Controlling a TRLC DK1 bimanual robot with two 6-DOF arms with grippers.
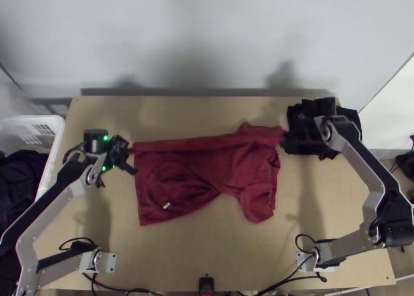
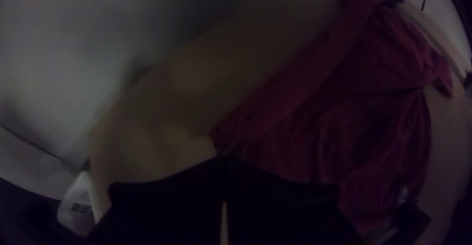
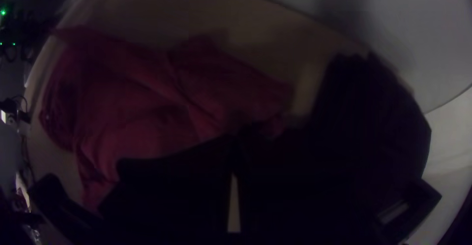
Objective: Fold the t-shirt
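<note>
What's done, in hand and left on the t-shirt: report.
The t-shirt lies mostly flat; no fold looks finished. In hand: its far edge, a straight band with the left tool at one end and the right tool at the other. Seemingly left: folding it over and tucking in the near sleeve.

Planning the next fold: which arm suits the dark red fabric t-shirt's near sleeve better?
Right, probably: its black gripper holds the t-shirt at the sleeve end, while the left gripper holds the far hem corner.
</note>
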